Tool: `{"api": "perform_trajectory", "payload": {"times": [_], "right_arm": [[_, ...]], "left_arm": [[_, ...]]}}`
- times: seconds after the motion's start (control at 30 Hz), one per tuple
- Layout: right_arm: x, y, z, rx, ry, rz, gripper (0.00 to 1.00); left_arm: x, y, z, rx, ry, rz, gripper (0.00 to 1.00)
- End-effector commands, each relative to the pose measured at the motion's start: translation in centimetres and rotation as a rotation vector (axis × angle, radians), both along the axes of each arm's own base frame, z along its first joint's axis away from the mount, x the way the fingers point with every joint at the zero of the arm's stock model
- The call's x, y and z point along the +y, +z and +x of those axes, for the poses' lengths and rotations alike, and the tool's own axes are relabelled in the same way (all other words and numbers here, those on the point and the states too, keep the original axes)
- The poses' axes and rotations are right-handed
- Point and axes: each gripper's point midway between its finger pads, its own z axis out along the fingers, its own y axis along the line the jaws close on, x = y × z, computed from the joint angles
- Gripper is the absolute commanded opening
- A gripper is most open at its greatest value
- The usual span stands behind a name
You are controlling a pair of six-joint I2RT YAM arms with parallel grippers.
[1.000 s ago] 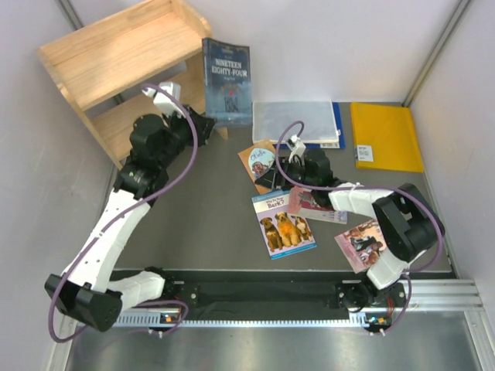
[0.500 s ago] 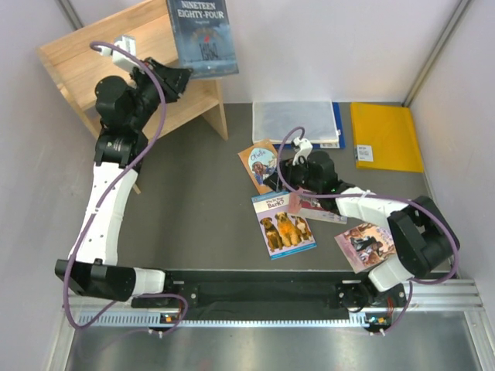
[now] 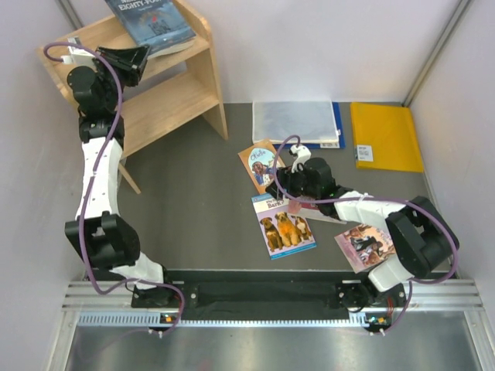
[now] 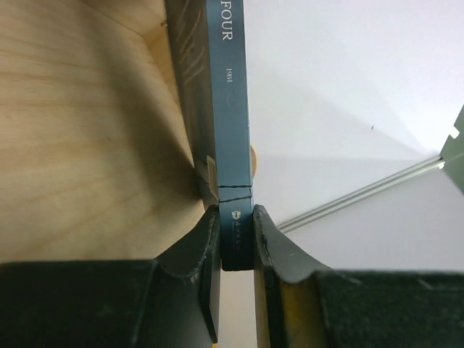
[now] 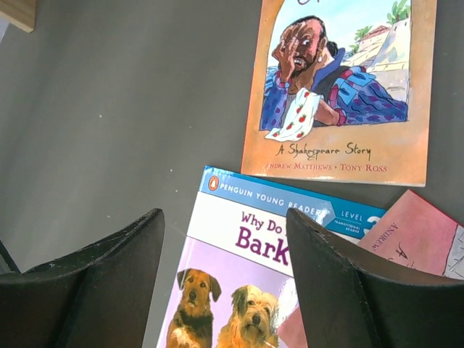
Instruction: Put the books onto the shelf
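My left gripper is shut on the spine of the dark blue "Nineteen Eighty-Four" book, holding it at the top board of the wooden shelf. In the left wrist view the spine stands clamped between my fingers, against the shelf's wood. My right gripper hangs open low over the dog book, beside the orange-brown book and the maroon-red book. From above, the dog book, the orange-brown book and the pink-purple book lie flat around my right gripper.
A grey-white folder with a blue edge and a yellow envelope lie flat at the back right. White walls close in the left, back and right sides. The shelf's lower board faces the table.
My left arm has swung up and to the left, carrying the dark blue book from beside the shelf to its top board. My right gripper has edged right over the dog book.
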Motion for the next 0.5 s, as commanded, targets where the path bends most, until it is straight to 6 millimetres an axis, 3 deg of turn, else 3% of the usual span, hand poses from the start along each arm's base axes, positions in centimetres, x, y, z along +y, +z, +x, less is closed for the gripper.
{"api": "perform_trajectory", "payload": {"times": [0.0,0.33,0.47], "right_arm": [[0.3,0.4,0.1,-0.038,0.009,0.0,0.68],[0.7,0.0,0.3,-0.018,0.008,0.007,0.68],[0.9,-0.3,0.2,-0.011,0.011,0.003,0.68]], "left_arm": [[-1.5,6.7,-3.0,-0.21,-0.14,-0.071,0.0],[-1.7,5.3,-4.9,-0.165,-0.085,-0.038,0.0],[-2.8,4.2,-5.1,-0.131,-0.119,-0.067,0.0]]}}
